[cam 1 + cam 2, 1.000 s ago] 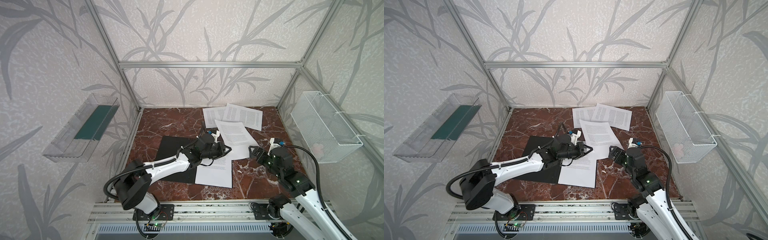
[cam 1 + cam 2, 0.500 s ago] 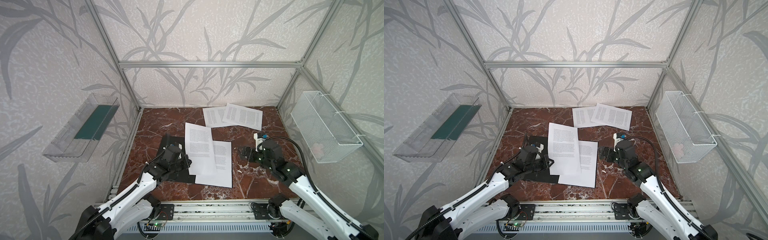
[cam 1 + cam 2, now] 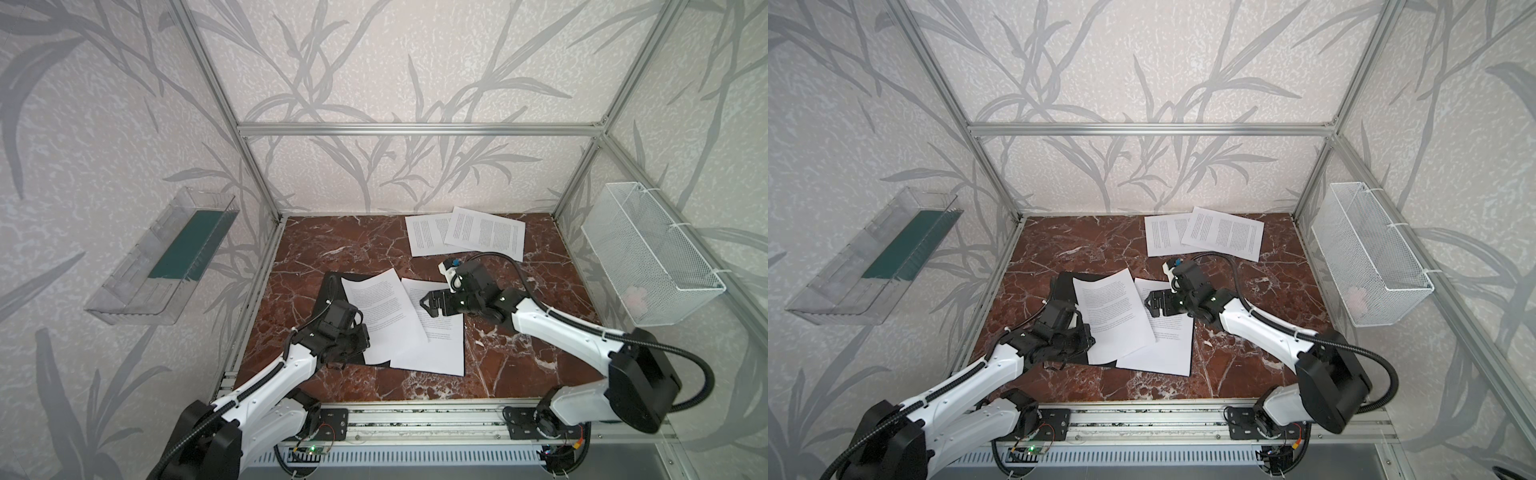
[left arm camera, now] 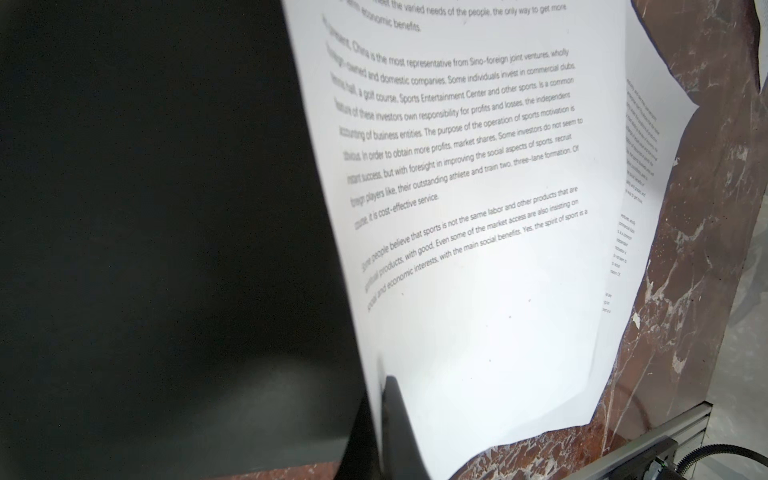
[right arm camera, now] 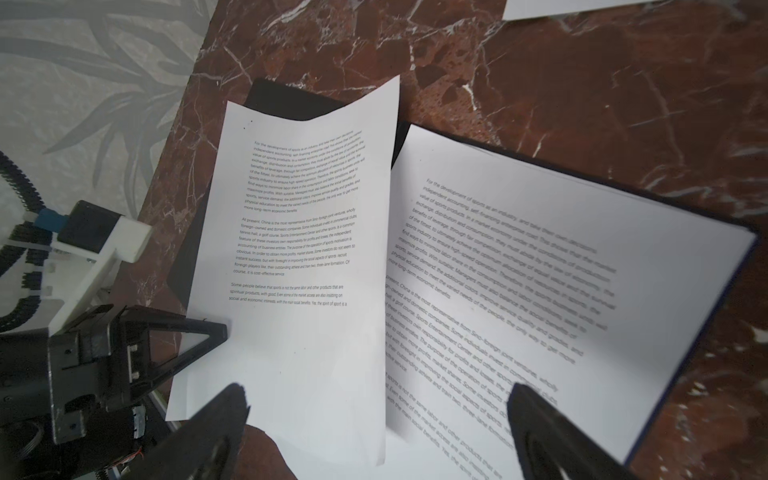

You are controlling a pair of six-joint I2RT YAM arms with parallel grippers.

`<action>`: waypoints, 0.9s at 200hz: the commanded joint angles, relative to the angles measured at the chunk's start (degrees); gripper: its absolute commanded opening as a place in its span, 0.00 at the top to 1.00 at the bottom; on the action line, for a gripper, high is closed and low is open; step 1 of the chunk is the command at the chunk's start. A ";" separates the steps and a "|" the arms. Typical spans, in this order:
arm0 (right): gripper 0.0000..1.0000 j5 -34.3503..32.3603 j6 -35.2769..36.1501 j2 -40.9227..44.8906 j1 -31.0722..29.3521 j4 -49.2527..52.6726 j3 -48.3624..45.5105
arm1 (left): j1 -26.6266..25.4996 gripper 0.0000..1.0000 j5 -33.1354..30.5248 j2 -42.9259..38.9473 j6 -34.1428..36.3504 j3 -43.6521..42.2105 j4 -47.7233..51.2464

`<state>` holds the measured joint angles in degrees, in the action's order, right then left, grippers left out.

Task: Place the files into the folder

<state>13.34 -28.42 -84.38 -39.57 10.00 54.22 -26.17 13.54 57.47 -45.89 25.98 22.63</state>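
Right wrist view: left gripper [image 5: 222, 332] clenched on long edge of curled white printed paper sheet [image 5: 299, 249] over flat black-lined folder [image 5: 282, 102]; right gripper [image 5: 374, 399] released, above; open red marble table [image 5: 582, 83] beyond.

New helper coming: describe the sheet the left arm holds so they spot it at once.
On the red marble table, find the open black folder left of centre. A sheet lies askew across it, near corner pinched in the left tool. Unlike the flat sheet beside it, it curls and lies on top.
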 commanded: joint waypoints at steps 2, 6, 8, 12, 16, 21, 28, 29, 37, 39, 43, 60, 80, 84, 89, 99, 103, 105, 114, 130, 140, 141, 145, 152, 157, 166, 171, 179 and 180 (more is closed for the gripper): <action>0.03 4.89 1.57 -4.90 -0.97 -2.22 4.14 | 0.22 1.00 -1.50 0.06 1.74 -0.53 0.19; 0.03 5.36 1.69 -6.17 -1.10 -2.19 4.87 | 0.19 1.00 -1.72 0.02 1.77 -0.55 0.09; 0.03 5.42 1.77 -6.84 -1.18 -2.11 5.29 | 0.17 1.00 -1.70 0.05 1.81 -0.57 0.12; 0.03 5.59 1.79 -8.10 -1.29 -1.86 6.02 | 0.17 1.00 -1.87 0.03 1.85 -0.65 0.12; 0.03 5.68 1.93 -9.09 -1.38 -1.44 6.86 | 0.16 1.00 -1.98 0.10 1.92 -0.66 0.13; 0.04 5.84 2.12 -10.67 -1.51 -1.15 7.75 | 0.16 1.00 -2.05 0.15 2.01 -0.64 0.13; 0.04 6.02 2.30 -12.50 -1.61 -1.21 8.76 | 0.16 1.00 -2.25 0.10 2.11 -0.63 0.16; 0.04 6.00 2.31 -12.75 -1.58 -1.21 8.91 | 0.16 1.00 -2.23 0.10 2.11 -0.65 0.15; 0.05 6.30 2.40 -15.37 -1.58 -1.21 10.22 | 0.16 1.00 -2.45 0.14 2.12 -0.66 0.13; 0.05 6.42 2.47 -15.93 -1.57 -1.19 10.54 | 0.16 1.00 -2.48 0.15 2.16 -0.71 0.13; 0.06 6.60 2.64 -16.93 -1.57 -1.15 11.19 | 0.16 1.00 -2.55 0.14 2.20 -0.68 -0.06; 0.09 7.71 3.08 -20.91 -1.65 -0.70 13.95 | 0.17 1.00 -2.54 0.40 2.38 -0.77 -0.47; 0.12 9.07 2.97 -24.07 -1.66 -0.89 15.95 | 0.16 1.00 -2.78 0.45 2.78 -0.73 -0.46; 0.12 9.09 2.89 -24.70 -1.65 -0.74 16.36 | 0.17 1.00 -2.84 0.49 2.74 -0.79 -0.40; 0.13 9.28 2.88 -25.41 -1.65 -0.46 16.98 | 0.21 1.00 -3.00 0.43 2.73 -0.87 -0.51; 0.13 9.89 2.69 -26.76 -1.69 -0.31 17.94 | 0.16 1.00 -3.29 0.19 2.73 -1.17 -0.71; 0.13 10.06 2.54 -27.31 -1.72 -0.33 18.29 | 0.16 1.00 -3.33 0.10 2.73 -1.30 -0.87; 0.13 10.17 2.51 -27.54 -1.67 -0.40 18.45 | 0.16 1.00 -3.39 0.08 2.73 -1.39 -0.89; 0.15 11.32 2.34 -28.62 -1.65 -0.40 19.31 | 0.16 1.00 -3.75 -0.24 2.73 -1.69 -1.05; 0.20 13.42 1.76 -29.85 -1.56 -0.87 20.35 | 0.16 1.00 -4.35 -0.86 2.73 -2.22 -1.29; 0.23 14.38 1.33 -29.88 -1.56 -1.78 20.40 | 0.16 1.00 -4.83 -1.18 2.73 -2.49 -1.41; 0.24 14.49 1.30 -29.84 -1.60 -1.85 20.40 | 0.16 1.00 -4.88 -1.25 2.73 -2.50 -1.39; 0.25 14.85 1.22 -29.79 -1.61 -2.25 20.39 | 0.16 1.00 -5.06 -1.26 2.80 -2.59 -1.36; 0.28 15.44 1.03 -29.64 -1.56 -2.78 20.36 | 0.16 1.00 -5.23 -1.49 2.87 -2.74 -1.39; 0.32 15.55 0.91 -29.56 -1.55 -2.86 20.47 | 0.18 1.00 -5.33 -1.51 2.91 -2.92 -1.41; 0.40 15.73 0.80 -29.46 -1.56 -2.65 20.74 | 0.16 1.00 -5.47 -1.65 3.00 -3.22 -1.67; 0.44 15.75 0.83 -29.41 -1.56 -2.63 20.83 | 0.16 1.00 -5.52 -1.73 3.00 -3.37 -1.90; 0.52 15.59 0.83 -29.53 -1.56 -2.48 20.94 | 0.16 1.00 -5.62 -1.83 3.00 -3.72 -2.43; 0.53 15.54 0.83 -29.53 -1.56 -2.41 21.02 | 0.16 1.00 -5.58 -1.83 3.00 -3.78 -2.47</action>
<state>26.98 -27.31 -113.86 -40.99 8.36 73.32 -26.17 10.00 56.55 -43.51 23.66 21.12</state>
